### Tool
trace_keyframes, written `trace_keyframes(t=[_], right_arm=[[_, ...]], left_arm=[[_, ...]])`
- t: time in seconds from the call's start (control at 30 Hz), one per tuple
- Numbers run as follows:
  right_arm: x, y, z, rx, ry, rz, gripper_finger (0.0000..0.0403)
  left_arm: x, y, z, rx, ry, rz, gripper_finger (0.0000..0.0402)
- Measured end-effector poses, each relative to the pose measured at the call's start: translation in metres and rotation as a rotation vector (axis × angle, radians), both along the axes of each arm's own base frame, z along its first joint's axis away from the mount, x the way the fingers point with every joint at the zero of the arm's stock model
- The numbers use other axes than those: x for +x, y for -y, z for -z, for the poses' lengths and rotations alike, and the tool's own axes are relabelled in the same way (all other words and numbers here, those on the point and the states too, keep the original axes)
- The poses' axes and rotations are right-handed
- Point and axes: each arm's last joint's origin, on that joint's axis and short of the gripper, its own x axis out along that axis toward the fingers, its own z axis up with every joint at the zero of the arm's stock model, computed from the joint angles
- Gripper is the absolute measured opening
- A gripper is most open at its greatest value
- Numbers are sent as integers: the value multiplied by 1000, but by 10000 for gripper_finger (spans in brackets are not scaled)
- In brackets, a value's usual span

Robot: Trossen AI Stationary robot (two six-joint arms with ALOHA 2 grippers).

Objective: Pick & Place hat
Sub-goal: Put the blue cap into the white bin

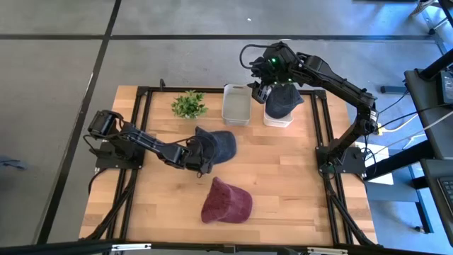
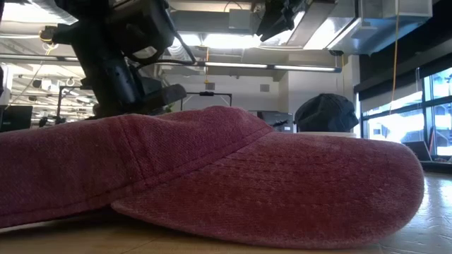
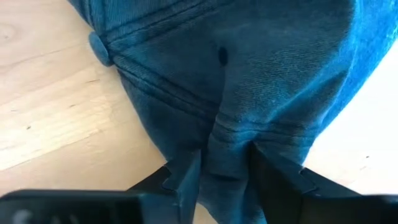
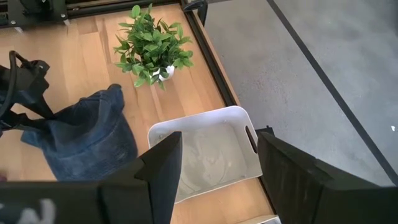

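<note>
A blue denim cap lies mid-table, and my left gripper is opening on its near-left side; the left wrist view shows the cap filling the picture ahead of the fingers. A red cap rests flat on the table nearer the front edge and fills the low view. A dark hat sits in the right-hand white bin. My right gripper is open and hovers above the empty white bin at the far edge. My left gripper is letting go of a raised fold of the blue cap's crown between its two fingers. The fingers come in low from the table's left side. The rest of the cap lies on the wood ahead of them.
A small green plant stands left of the empty white bin. Black frame rails run along the table's left and right sides. Bare wood lies right of the red cap and along the near edge.
</note>
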Motion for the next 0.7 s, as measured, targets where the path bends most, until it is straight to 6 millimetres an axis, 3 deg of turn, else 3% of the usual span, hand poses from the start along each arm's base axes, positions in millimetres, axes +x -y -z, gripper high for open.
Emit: trace_keyframes(t=[0.33, 0.7], right_arm=[[0, 0, 0, 0, 0, 0, 210], [0, 0, 0, -3, -1, -2, 210]], left_arm=[[1, 0, 0, -10, 8, -6, 226], [1, -1, 0, -48, 2, -1, 221]])
